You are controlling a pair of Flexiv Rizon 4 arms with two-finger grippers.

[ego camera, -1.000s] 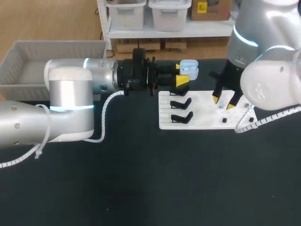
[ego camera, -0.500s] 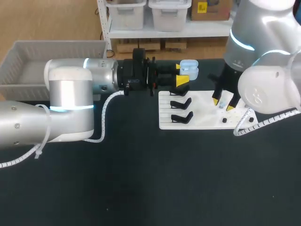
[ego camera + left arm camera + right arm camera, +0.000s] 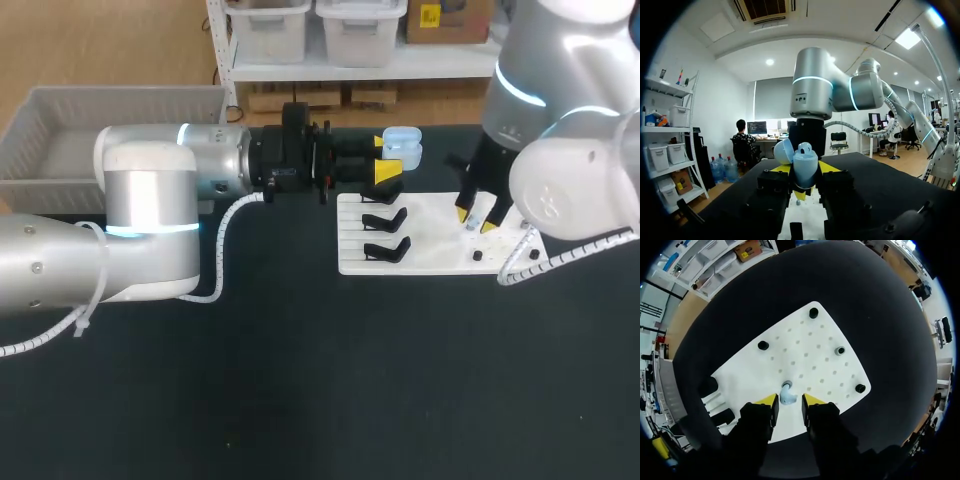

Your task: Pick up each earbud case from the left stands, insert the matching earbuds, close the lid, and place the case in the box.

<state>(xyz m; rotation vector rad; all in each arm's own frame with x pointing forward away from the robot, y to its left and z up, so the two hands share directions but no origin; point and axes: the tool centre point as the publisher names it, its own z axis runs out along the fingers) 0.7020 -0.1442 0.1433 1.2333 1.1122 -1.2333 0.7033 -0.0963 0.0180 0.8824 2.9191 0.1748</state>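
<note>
The step in hand is fetching an earbud for the open case. The left claw is clamped on the pale blue case and holds it in the air just past the board's far edge, above the end of the stands, with the lid tipped back.

The right claw is low over the board's other side. Its fingers stand apart, one on each side of a small pale earbud seated in a hole (I cannot tell whether either pad touches it yet).

By my judgement the next move is to close on the earbud squarely and lift it straight up. It then has to go across the board to the case, lined up with its socket. The box waits on the tabletop, well away from the board beyond the left arm.
</note>
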